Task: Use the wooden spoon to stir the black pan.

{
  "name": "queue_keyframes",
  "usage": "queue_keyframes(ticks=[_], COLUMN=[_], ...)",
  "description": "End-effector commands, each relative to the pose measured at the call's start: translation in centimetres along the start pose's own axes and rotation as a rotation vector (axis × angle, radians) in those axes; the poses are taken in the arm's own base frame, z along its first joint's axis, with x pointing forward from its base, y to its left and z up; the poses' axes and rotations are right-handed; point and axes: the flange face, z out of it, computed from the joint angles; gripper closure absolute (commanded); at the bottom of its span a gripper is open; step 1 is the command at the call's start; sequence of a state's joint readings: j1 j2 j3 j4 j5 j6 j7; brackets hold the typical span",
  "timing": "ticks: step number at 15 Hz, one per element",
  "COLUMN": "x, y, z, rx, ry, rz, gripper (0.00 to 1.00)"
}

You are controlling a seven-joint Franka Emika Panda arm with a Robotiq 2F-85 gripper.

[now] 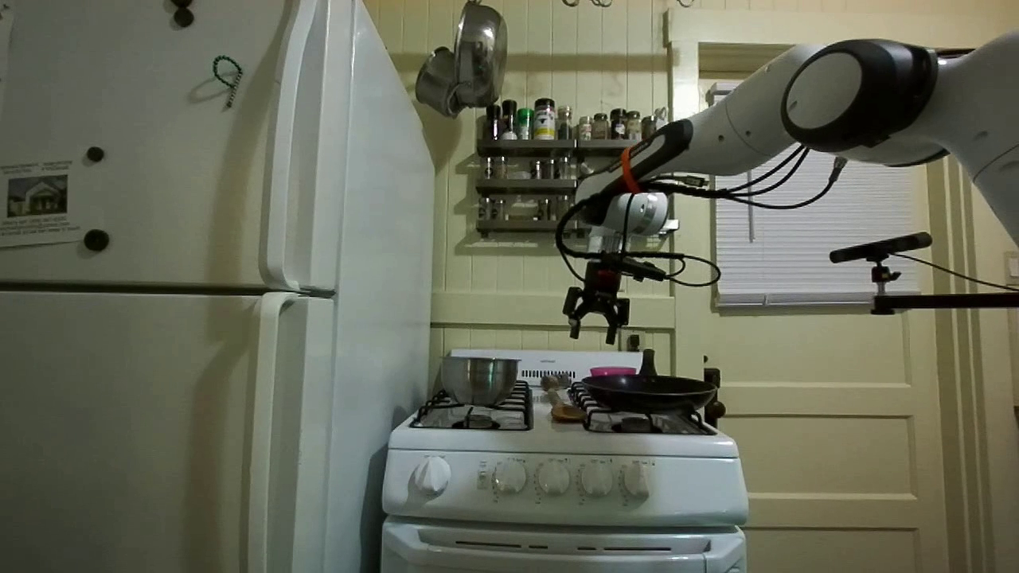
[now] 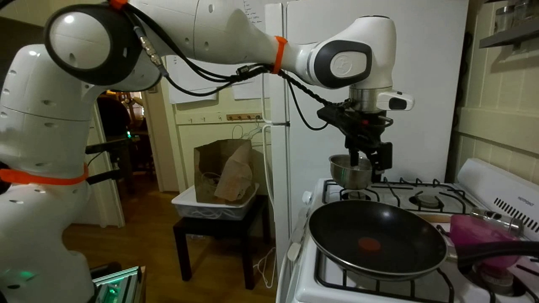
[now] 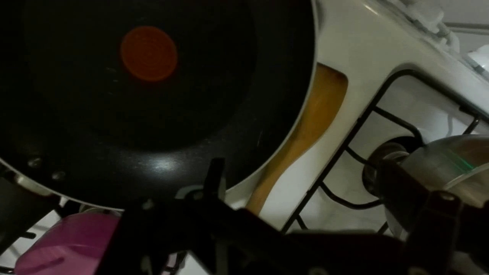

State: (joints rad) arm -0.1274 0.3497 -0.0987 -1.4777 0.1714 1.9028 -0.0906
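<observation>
Should lower tool (image 1: 593, 334) — wide, empty — to wooden spoon (image 3: 307, 133) below, lengthwise just beside black pan (image 2: 391, 231), skirting its rim.

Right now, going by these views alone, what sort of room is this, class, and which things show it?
Most likely a home kitchen: a white gas stove bears a black pan, a big white fridge stands beside the stove, and what look like spice jars line wall shelves.
</observation>
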Motion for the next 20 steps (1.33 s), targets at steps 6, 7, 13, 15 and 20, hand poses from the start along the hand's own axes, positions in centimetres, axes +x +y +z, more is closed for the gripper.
queue_keyframes(ticks=[6, 7, 13, 15, 20], x=[4.8, 5.2, 4.9, 5.4, 6.7], y=[-0.9, -0.3, -0.1, 0.1, 0.4], z=[6.9, 7.7, 7.9, 8.5, 9.5], rx=[-0.036, -0.044, -0.031, -0.014, -0.02], ry=[0.222, 0.241, 0.228, 0.232, 0.196], rz=[0.127, 0.129, 0.114, 0.108, 0.028], gripper=[0.0, 0.0, 0.0, 0.0, 0.0])
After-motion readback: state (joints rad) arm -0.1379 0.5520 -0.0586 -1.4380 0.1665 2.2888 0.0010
